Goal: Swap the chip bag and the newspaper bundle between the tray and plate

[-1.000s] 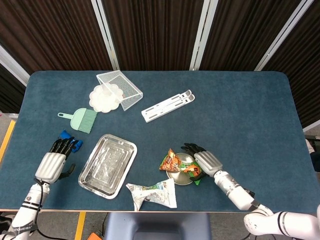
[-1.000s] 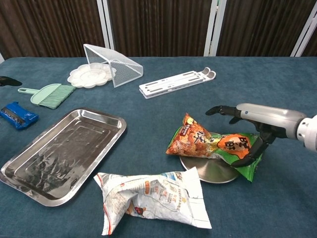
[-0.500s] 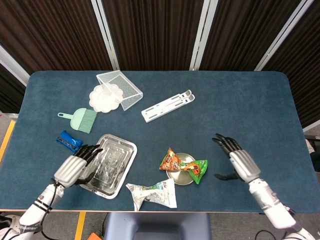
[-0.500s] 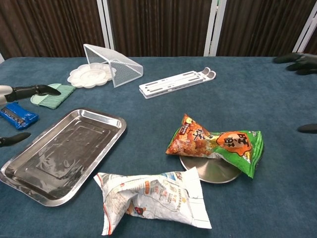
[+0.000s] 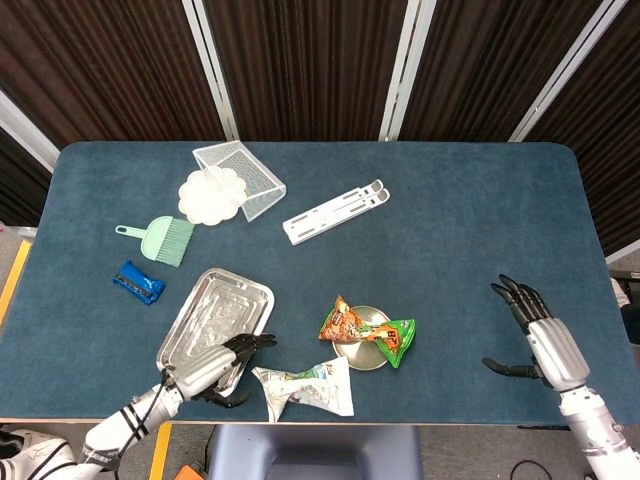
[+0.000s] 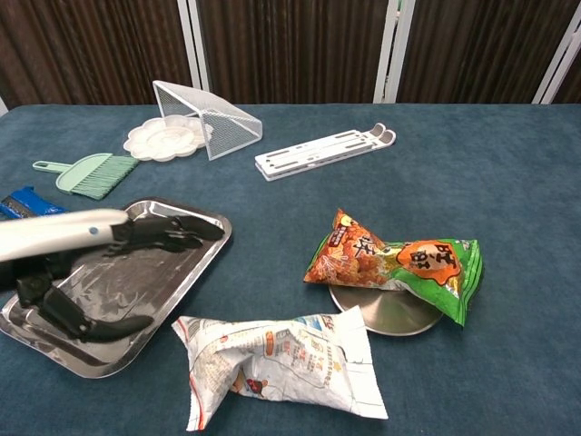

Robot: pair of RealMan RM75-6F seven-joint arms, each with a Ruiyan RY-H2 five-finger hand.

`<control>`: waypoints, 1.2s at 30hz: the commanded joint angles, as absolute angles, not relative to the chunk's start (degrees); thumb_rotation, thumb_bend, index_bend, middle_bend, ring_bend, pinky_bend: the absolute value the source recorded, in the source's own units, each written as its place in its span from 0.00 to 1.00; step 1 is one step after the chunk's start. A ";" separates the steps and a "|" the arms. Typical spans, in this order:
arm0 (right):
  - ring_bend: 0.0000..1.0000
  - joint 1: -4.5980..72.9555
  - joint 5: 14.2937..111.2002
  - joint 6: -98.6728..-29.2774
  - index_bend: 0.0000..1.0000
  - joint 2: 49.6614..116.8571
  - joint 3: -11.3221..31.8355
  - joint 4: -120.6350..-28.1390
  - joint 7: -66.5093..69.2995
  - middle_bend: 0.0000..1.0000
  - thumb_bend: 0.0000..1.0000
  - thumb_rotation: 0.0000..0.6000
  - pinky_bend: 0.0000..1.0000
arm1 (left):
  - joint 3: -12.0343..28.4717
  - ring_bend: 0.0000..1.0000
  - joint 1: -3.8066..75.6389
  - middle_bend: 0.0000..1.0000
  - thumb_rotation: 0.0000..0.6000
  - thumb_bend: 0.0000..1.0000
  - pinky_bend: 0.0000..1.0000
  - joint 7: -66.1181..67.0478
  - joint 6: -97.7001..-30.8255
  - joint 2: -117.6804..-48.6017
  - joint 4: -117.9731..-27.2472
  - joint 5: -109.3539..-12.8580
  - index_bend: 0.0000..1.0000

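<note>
Chip bag on plate. Left hand spread, empty, over tray, beside newspaper bundle. Right hand apparently splayed, empty, well right of plate.

Your right hand lets go of the chip bag and pulls back, while your left hand crosses the tray toward the newspaper bundle.

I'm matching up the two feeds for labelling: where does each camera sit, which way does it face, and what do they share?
Head view: high above the near table edge, looking steeply down on the table; both hands show, left hand and right hand.
Chest view: low at the near edge, looking across toward the curtains; only the left hand shows.
Shared: tray, chip bag on the plate, newspaper bundle.
</note>
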State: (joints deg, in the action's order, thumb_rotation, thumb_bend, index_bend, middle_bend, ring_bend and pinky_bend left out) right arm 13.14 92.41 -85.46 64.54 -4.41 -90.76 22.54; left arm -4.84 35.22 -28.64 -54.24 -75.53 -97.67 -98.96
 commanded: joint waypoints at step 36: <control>0.00 12.91 93.66 -79.70 0.00 61.78 -2.91 -90.84 26.81 0.00 0.04 1.00 0.00 | -0.54 0.59 36.64 0.73 1.00 0.61 0.81 -6.91 -57.44 -96.84 -85.42 -91.22 0.52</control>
State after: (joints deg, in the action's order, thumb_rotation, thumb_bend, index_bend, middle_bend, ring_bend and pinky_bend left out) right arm 12.91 93.73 -79.80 61.73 -2.94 -90.78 26.90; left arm -0.69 36.62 -6.53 -57.13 -96.90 -85.38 -90.93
